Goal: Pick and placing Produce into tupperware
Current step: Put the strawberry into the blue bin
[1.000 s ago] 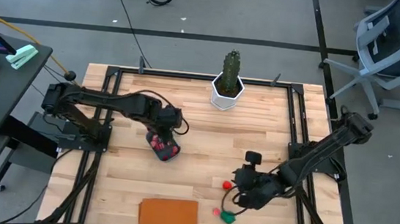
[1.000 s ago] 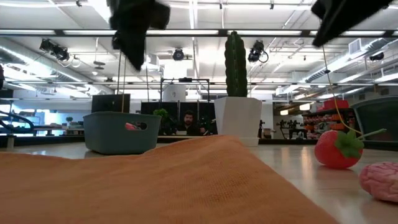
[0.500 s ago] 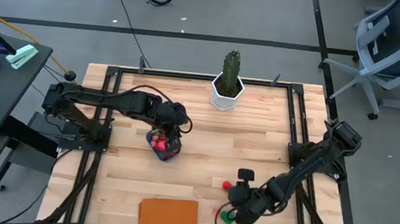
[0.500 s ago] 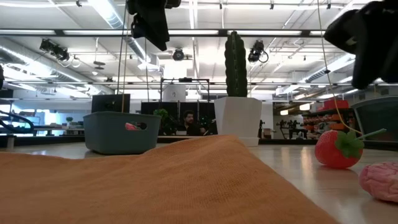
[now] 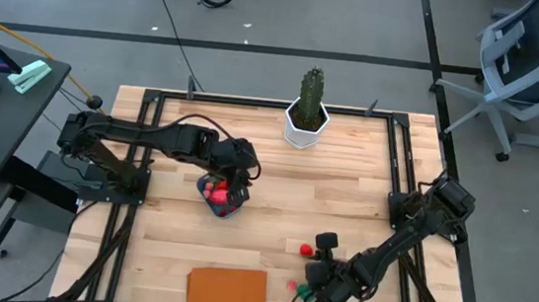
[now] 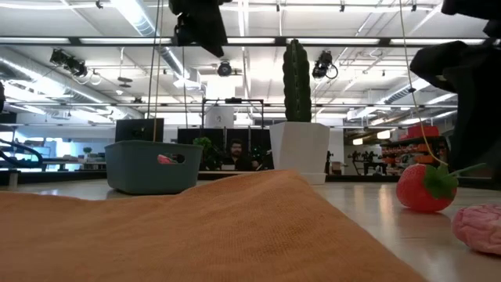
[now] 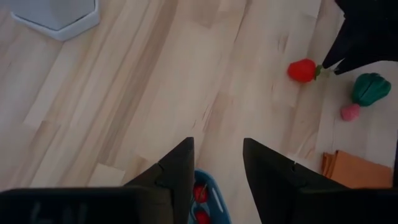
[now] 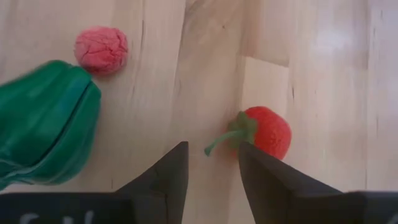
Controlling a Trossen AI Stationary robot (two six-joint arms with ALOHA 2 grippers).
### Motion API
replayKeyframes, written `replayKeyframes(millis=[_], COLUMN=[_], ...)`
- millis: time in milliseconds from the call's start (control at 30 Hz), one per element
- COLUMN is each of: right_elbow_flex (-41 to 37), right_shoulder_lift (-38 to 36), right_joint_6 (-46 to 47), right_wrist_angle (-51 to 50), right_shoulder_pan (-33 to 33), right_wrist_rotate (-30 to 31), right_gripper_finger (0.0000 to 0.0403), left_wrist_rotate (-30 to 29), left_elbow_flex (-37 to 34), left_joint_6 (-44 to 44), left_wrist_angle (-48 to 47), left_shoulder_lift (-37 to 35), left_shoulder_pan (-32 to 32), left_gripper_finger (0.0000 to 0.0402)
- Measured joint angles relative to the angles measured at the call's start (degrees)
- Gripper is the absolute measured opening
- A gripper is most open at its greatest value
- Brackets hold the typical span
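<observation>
The teal tupperware (image 5: 221, 198) rests on its base left of the table's centre, with red produce inside; it also shows in the low view (image 6: 151, 166). My left gripper (image 5: 238, 168) (image 7: 217, 155) hovers open just above it. On the wood near the near edge lie a red strawberry (image 5: 305, 247) (image 8: 268, 132), a small pink piece (image 5: 291, 285) (image 8: 101, 50) and a green vegetable (image 5: 305, 294) (image 8: 46, 127). My right gripper (image 5: 322, 278) (image 8: 211, 158) hangs open over these three, its fingers pointing down, the strawberry's stem just ahead of the gap.
A folded orange cloth (image 5: 226, 291) lies at the near edge, left of the loose produce. A tall green cactus in a white pot (image 5: 307, 115) stands at the far edge. Bare wood lies between the tupperware and the loose pieces. A person sits in the room beyond the table (image 6: 236, 153).
My right gripper has moved toward the near edge and a little left, lowering over the loose produce. My left gripper has shifted slightly right and risen above the tupperware. The produce and the tupperware have stayed put.
</observation>
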Motion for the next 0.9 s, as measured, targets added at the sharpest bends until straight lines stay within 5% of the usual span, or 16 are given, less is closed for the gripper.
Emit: replayKeyframes(millis=[533,900], right_elbow_flex=[0.0,0.0], right_shoulder_lift=[-0.23,-0.23], right_joint_6=[0.44,1.92], right_wrist_angle=[2.02,1.97], right_shoulder_pan=[0.0,-1.5], right_wrist_rotate=[0.45,-0.66], right_gripper_finger=[0.0139,0.0038], left_wrist_rotate=[0.01,0.02], left_elbow_flex=[0.0,0.0], left_joint_6=[0.13,0.0], left_wrist_angle=[0.45,0.45], left_shoulder_lift=[0.0,-0.02], left_shoulder_pan=[0.01,0.02], left_gripper_finger=[0.0137,0.0131])
